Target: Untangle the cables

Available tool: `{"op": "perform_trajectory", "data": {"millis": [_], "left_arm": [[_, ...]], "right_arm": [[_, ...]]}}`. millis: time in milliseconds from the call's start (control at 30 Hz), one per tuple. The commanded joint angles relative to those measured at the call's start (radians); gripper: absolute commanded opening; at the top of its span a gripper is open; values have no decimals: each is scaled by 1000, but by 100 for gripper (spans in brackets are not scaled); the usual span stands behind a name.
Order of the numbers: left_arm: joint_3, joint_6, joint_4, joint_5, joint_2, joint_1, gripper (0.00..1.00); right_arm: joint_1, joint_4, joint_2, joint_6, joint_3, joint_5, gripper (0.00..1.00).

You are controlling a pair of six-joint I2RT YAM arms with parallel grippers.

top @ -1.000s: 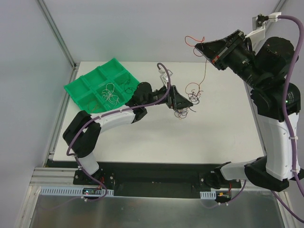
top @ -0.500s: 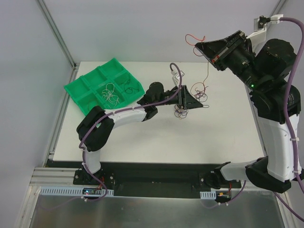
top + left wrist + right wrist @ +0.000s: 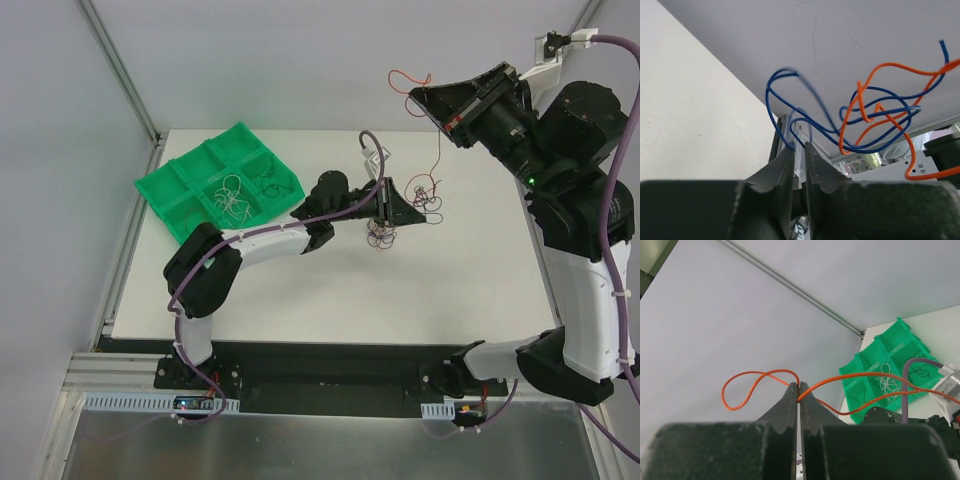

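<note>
A small tangle of thin cables [image 3: 415, 200] hangs well above the table's middle right. An orange-red cable [image 3: 437, 140] rises from it to my right gripper [image 3: 415, 97], held high and shut on that cable [image 3: 752, 373], with a loop sticking out past the tips. My left gripper [image 3: 400, 210] sits against the tangle's left side. In the left wrist view its jaws [image 3: 801, 145] stand a narrow gap apart. A blue cable [image 3: 768, 92] loops right at the fingertips, twisted with the orange cable [image 3: 900, 65].
A green compartment tray [image 3: 160, 185] lies tilted at the table's back left, holding a white cable clump [image 3: 232, 195] and a dark one [image 3: 265, 180]. The grey enclosure walls stand behind and to the left. Purple arm cables run along both arms.
My left arm has reached right into the tangle and its jaws have narrowed from wide to nearly closed. The tangle has lifted and shifted right. The right gripper has held still.
</note>
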Motion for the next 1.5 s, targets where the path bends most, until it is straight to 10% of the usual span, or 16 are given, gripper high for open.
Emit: {"op": "perform_trajectory", "data": {"millis": [0, 500, 833, 1100, 1233, 1467], "left_arm": [[40, 28, -81, -25, -1, 4, 4], [-64, 432, -715, -184, 14, 87, 0], [-141, 520, -560, -76, -102, 99, 1], [-199, 411, -192, 7, -275, 84, 71], [-159, 414, -94, -2, -268, 56, 90], [-113, 547, -17, -63, -234, 16, 90]], "right_arm": [[12, 47, 3, 5, 42, 18, 0], [14, -8, 32, -87, 217, 82, 0], [11, 1, 12, -106, 192, 97, 0], [12, 7, 2, -90, 157, 122, 0], [11, 44, -21, -83, 112, 148, 0], [11, 52, -5, -70, 135, 133, 0]]}}
